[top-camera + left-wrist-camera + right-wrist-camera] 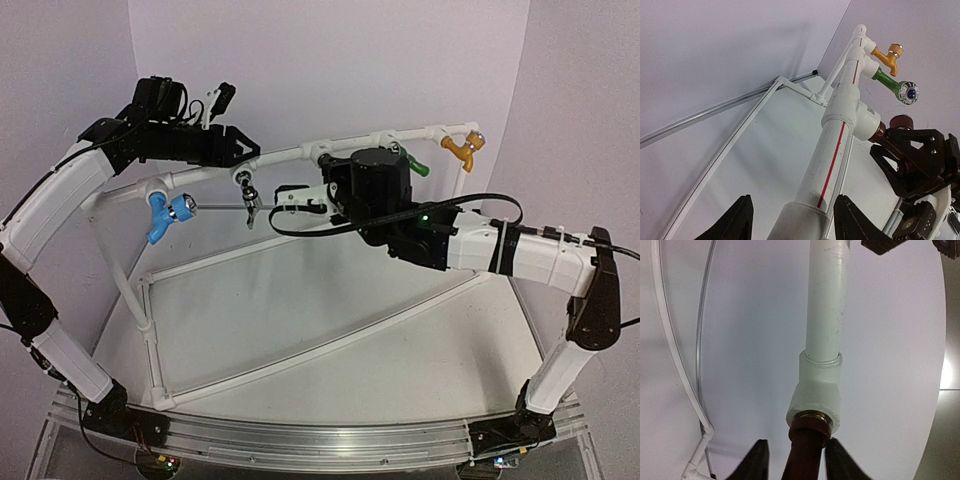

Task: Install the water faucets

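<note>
The right pincer (797, 441) has its black fingers (760, 462) either side of the brown faucet (807, 452). The faucet's glossy round stem is cut off by the frame, and I can't tell if they're actually clamped. Its brassy collar sits in a matte white tee (817, 400). From above, the wrist hides it. The left pincer (793, 197) straddles the white pipe (837, 140) loosely, daylight showing on one side.

The pipe frame (837, 107) is matt white plastic, lightly scuffed, the brown faucet (806, 455) is glossy with a brassy metal collar, and the green faucet (884, 77) ends in shiny knurled metal.
</note>
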Motion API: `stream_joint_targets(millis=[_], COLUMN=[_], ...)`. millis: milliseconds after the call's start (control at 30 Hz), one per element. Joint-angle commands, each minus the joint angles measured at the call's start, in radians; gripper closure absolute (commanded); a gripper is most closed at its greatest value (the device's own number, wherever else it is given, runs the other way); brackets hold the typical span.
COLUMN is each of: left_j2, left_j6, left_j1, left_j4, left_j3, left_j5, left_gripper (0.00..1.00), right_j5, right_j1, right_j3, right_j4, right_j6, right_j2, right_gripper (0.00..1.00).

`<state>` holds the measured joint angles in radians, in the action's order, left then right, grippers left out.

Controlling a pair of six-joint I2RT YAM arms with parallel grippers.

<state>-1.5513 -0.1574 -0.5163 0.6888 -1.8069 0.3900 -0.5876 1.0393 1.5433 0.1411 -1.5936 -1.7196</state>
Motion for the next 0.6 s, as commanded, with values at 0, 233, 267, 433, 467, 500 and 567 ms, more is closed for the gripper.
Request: stream_joint_targets(millis=[0,233,267,433,467,500,567], left_j2=[-0.048,-0.054,-0.056,-0.061,-0.062,-0.062,-0.061], left_j6=[-0.022,-0.022,-0.021,-0.023,-0.024,-0.024,-0.024], left_j1=[-0.008,-0.008,-0.008,-0.008,-0.008,-0.008,-0.008], left_j4=[0.250,0.249,0.250,0.245,0.244,0.244,0.244], left_j3=[0.044,0.044,0.043,0.040,0.042,0.045,0.047], left_j5=[0.007,0.009,0.007,0.013,0.015,0.014,0.013], left_gripper=[0.43,0.43,0.43,0.43,0.43,0.43,0.43], right_j5=[-0.059,-0.124,-0.126,-0.121,-0.107,-0.100,-0.051], right_j1=[0.002,0.002,0.001,-0.013,-0.017,-0.023,-0.042], right_j3=[0.040,0.027,0.032,0.036,0.021,-0.007,-0.047], right_j4=[0.112,0.237,0.241,0.218,0.213,0.213,0.215], right_j6=[0.204,0.536,0.620,1.162,1.287,1.418,1.697], right_j2=[-0.033,-0.067,-0.068,-0.043,-0.030,-0.010,0.022], right_gripper=[0.75,0.88,0.88,0.95,0.97,0.99,1.00])
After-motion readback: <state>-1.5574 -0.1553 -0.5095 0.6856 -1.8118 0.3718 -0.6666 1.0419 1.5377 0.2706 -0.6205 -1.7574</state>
